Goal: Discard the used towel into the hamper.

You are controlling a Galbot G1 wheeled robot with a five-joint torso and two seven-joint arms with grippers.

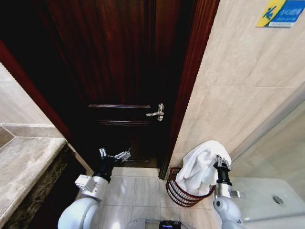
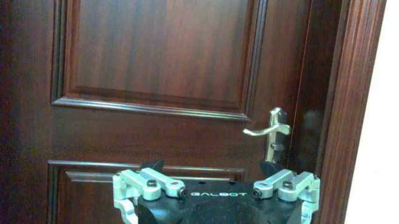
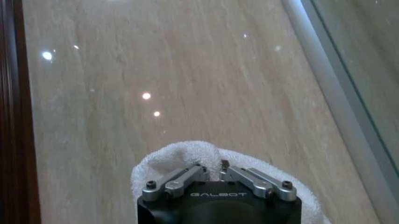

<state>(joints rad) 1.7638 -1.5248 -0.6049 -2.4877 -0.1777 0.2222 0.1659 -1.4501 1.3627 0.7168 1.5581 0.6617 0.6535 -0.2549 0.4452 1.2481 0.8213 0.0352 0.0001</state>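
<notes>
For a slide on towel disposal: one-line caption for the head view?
Right gripper shut on the white towel over the hamper; left gripper open before the door.

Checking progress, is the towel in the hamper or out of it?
Partly in: the towel bunches above the hamper rim, and the right gripper is shut on it.

The right gripper [image 3: 210, 164] sits low in the right wrist view, its two metal fingers [image 3: 176, 179] drawn together and pinching a white towel [image 3: 181, 156]. The towel bulges up behind the fingers and spreads to either side of the black gripper body. Beyond it stands a glossy beige tiled wall [image 3: 187, 70], with a dark wooden door frame [image 3: 14, 116] along one edge.
</notes>
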